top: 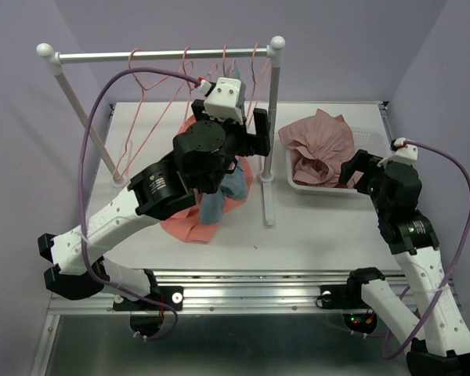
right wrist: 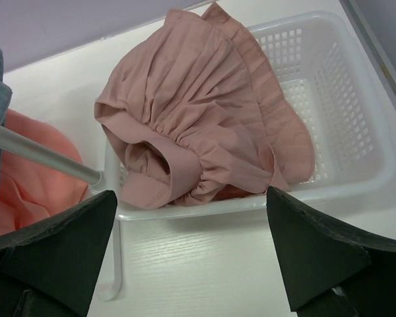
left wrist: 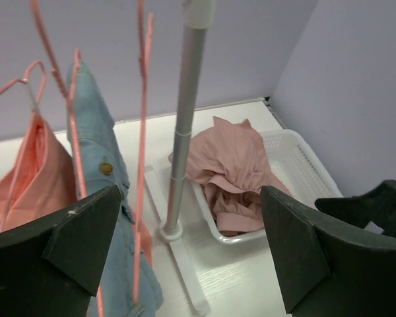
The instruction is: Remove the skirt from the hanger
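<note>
Lilac walls point(top: 376, 47) back the skirt point(left wrist: 36, 172) on its hanger point(left wrist: 28, 65).

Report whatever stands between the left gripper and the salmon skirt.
In the left wrist view, the grey-blue denim garment hangs beside the skirt on the open left gripper's side, partly covering it. A pink hanger wire also crosses in front.

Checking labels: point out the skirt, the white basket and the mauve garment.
skirt point(left wrist: 45, 173), left wrist view, hanging salmon cloth.
white basket point(right wrist: 336, 99), right wrist view, bare mesh wall.
mauve garment point(right wrist: 204, 119), right wrist view, gathered middle.
</note>
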Motion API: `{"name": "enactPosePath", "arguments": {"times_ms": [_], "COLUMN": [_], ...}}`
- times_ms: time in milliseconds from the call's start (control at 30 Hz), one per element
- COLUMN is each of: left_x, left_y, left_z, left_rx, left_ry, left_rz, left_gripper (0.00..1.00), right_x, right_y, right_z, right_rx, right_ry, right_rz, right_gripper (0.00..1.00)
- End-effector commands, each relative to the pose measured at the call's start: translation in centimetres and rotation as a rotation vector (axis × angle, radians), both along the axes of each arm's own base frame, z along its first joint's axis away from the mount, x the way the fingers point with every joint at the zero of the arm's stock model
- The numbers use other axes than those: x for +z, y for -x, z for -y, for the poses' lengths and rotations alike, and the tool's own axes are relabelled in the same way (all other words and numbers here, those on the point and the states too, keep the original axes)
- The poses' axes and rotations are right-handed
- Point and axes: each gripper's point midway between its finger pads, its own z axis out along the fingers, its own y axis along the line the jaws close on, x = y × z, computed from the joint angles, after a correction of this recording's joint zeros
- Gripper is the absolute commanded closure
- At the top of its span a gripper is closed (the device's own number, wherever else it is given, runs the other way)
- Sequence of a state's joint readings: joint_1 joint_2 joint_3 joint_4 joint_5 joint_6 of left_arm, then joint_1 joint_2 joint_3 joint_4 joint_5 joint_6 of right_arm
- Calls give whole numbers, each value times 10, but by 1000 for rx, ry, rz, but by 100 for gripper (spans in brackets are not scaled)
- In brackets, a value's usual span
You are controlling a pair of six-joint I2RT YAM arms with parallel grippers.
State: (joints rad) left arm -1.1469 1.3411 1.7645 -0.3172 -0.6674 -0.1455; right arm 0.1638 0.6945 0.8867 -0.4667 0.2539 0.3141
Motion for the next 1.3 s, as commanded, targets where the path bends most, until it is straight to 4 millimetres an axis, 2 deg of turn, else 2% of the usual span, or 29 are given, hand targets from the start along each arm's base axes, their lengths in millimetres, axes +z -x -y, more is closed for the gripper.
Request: {"name": "enactPosePath", "arguments": {"times_ms": [0,100,200,333,500,700,833,1033,1133,1267], "left_x": [6,1,-5,-12,-9,-16,-23,-30,-37,-37], "left_y": [-6,-20,-28,-50,-64,-84,-97,-109,-116,-120], "left_z": [-35,-52,-52,-68,-68,-67,-69,-71,-66,-64], "left_rx": [130,192,159,229,241,280,323,346,343,343], "left_ry": [30,39,43,34,23,-7,-29,-47,-65,-83], "left_rz": [3,-14,-27,-49,-43,-60,-73,-79,-88,-82], "left_gripper": [1,1,1,1,2,13,28,33,43,58], "right_x": [8,6,5,2,-4,-10,-8,-8,-8,-9], "right_y": [4,5,4,3,0,2,4,5,5,6], "right_z": [-3,-3,-3,-4,-6,-6,-4,-3,-3,-1], "right_rx": [24,26,29,36,46,45,41,37,36,31], "right_ry": [-9,-5,0,9,11,16,20,23,25,29], "right_rz": [24,16,7,-3,-28,-46,-36,-33,-34,-34], "right_gripper": [0,0,0,0,0,0,0,0,0,0]}}
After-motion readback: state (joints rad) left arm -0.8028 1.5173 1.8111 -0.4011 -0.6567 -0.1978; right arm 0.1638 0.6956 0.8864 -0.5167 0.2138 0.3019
